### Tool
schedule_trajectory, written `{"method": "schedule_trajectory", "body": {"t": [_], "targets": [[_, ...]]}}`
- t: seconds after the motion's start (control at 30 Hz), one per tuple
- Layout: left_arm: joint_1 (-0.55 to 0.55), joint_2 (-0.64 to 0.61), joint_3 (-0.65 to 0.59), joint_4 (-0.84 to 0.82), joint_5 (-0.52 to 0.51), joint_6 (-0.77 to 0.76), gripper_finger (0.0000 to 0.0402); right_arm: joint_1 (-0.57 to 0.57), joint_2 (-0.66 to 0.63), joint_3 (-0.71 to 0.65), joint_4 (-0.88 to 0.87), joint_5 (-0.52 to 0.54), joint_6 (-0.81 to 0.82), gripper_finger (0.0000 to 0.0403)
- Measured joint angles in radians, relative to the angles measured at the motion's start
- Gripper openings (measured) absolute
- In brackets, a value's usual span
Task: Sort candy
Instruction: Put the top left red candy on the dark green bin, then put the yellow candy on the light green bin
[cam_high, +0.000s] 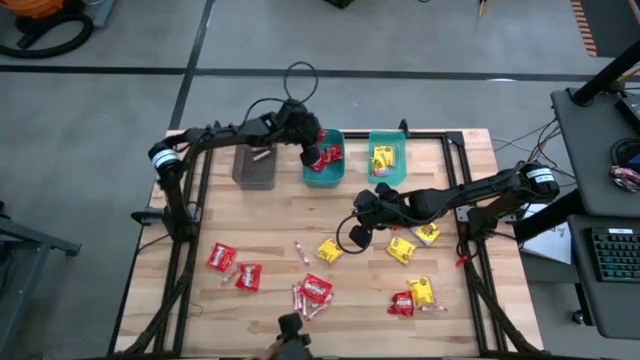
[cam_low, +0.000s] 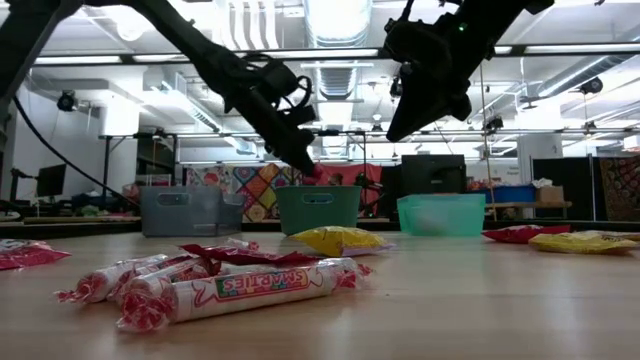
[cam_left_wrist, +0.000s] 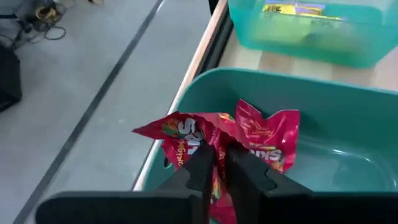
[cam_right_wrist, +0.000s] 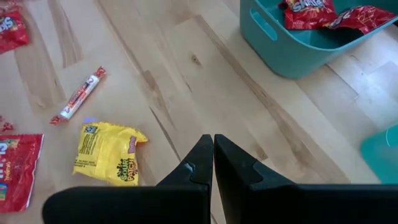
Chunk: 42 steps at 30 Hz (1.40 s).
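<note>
Left tool (cam_left_wrist: 217, 163) over middle teal bin (cam_left_wrist: 348, 124) at table's far edge, fingers pinching red packet (cam_left_wrist: 186, 134) above bin. Right tool (cam_right_wrist: 213, 152) closed, empty, hovering mid-table near yellow packet (cam_right_wrist: 109, 152). Other candy scattered toward near edge.

a glossy red packet hangs crumpled over the middle teal bin (cam_high: 325, 175), pinched at the left gripper (cam_left_wrist: 217, 163). more red packets (cam_high: 232, 266) lie flat on the worktop (cam_high: 270, 215) at the left and front. yellow packets (cam_high: 328, 251) lie scattered toward the right, some inside the right teal bin (cam_high: 388, 140). thin pinkish-red sticks (cam_right_wrist: 79, 94) lie loose near the front centre.
</note>
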Motion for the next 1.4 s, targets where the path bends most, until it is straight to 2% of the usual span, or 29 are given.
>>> {"method": "schedule_trajectory", "body": {"t": [0.27, 0.47, 0.6, 0.8, 0.9, 1.0, 1.07, 1.2, 1.27, 1.4], "targets": [[0.0, 0.005, 0.041, -0.101, 0.0, 0.01, 0.0078, 0.001, 0.0, 0.0, 0.002, 0.0, 0.012, 0.0009], [-0.011, -0.025, 0.038, -0.186, 0.002, -0.003, 0.008, 0.002, 0.0, 0.0, -0.002, -0.005, 0.05, 0.0009], [-0.028, -0.077, 0.013, -0.254, 0.071, -0.037, 0.0079, 0.002, 0.0, 0.0, -0.004, -0.054, 0.062, 0.0009], [-0.084, -0.232, -0.138, -0.301, 0.218, -0.114, 0.0079, 0.003, 0.0, 0.0, -0.006, -0.144, 0.116, 0.0009], [-0.148, -0.326, -0.251, -0.249, 0.261, -0.144, 0.0079, 0.003, 0.0, 0.0, -0.006, -0.204, 0.123, 0.0009], [-0.228, -0.413, -0.37, -0.165, 0.262, -0.162, 0.0079, 0.003, 0.0, 0.0, -0.007, -0.227, 0.117, 0.0009], [-0.284, -0.462, -0.442, -0.124, 0.26, -0.169, 0.0079, 0.003, 0.0, 0.0, -0.014, -0.241, 0.069, 0.0009], [-0.363, -0.557, -0.559, -0.049, 0.247, -0.208, 0.0079, 0.02, 0.0, 0.0, -0.08, -0.255, -0.283, 0.0009], [-0.393, -0.603, -0.6, -0.02, 0.201, -0.253, 0.0079, 0.032, 0.0, -0.002, -0.082, -0.235, -0.413, 0.0009], [-0.44, -0.685, -0.674, 0.033, 0.082, -0.334, 0.0079, 0.041, 0.007, -0.002, -0.026, -0.206, -0.446, 0.0019]]}}
